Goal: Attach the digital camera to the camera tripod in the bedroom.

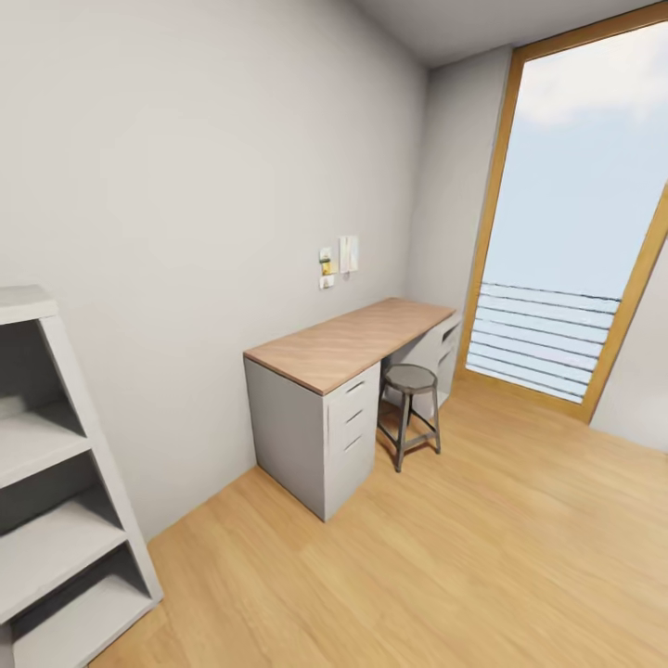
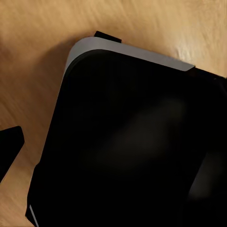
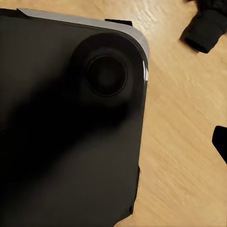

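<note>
You look into the bedroom: grey walls, a light wood floor and a tall wood-framed window. A desk with a bare wooden tabletop stands against the wall, a round stool just beside it, and white shelves at the near left. Both wrist views look down on the robot's black base over the floor. How far either gripper is open, you cannot tell.

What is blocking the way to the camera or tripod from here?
Cannot tell: the head view shows a wood-topped desk, a stool and white shelves around open wood floor, with nothing standing on it.
</note>
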Robot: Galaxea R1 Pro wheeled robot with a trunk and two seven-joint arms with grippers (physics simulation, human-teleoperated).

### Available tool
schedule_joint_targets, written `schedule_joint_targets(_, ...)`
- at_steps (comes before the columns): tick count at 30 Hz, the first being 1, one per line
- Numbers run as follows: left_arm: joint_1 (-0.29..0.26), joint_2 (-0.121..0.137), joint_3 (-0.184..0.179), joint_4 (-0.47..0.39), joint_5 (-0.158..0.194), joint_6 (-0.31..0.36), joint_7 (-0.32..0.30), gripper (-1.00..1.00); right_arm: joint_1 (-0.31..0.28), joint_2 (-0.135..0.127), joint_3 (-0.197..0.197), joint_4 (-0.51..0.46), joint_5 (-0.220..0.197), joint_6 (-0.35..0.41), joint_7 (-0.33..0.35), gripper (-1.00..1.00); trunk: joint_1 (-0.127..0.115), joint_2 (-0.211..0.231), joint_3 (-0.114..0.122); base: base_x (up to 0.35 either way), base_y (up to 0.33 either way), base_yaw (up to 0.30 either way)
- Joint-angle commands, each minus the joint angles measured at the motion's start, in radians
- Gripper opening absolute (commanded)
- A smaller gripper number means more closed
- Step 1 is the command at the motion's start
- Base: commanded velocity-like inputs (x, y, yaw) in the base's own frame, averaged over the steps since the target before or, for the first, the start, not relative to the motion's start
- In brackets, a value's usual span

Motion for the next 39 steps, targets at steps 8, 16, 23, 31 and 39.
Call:
schedule_joint_targets(8, 0.001, 0.000, 0.004, -0.002, 0.002, -0.001, 0.000, 1.00, 0.000, -0.001, 0.001, 0.001, 0.006, -0.006, -0.001, 1.00, 0.001, 0.000, -0.001, 0.321, 0.148, 0.000)
schedule_joint_targets(16, 0.001, -0.001, 0.004, -0.002, 0.002, -0.001, 0.000, 1.00, 0.000, -0.002, 0.001, 0.001, 0.005, -0.010, -0.001, 1.00, 0.001, 0.000, -0.001, 0.321, 0.154, 0.000)
schedule_joint_targets(23, 0.001, -0.001, 0.004, -0.002, 0.002, -0.001, 0.000, 1.00, 0.000, -0.002, 0.001, 0.001, 0.005, -0.010, -0.001, 1.00, 0.001, 0.000, -0.001, 0.321, 0.157, 0.000)
schedule_joint_targets(31, 0.001, -0.002, 0.004, -0.002, 0.001, -0.001, 0.000, 1.00, 0.000, -0.003, 0.000, 0.001, 0.005, -0.011, -0.001, 1.00, 0.001, 0.000, -0.001, 0.321, 0.157, 0.000)
schedule_joint_targets(39, 0.001, -0.002, 0.002, -0.001, -0.002, -0.002, 0.001, 1.00, 0.000, -0.003, -0.008, 0.002, -0.004, -0.047, -0.003, 1.00, 0.001, 0.000, -0.001, 0.321, 0.151, -0.015)
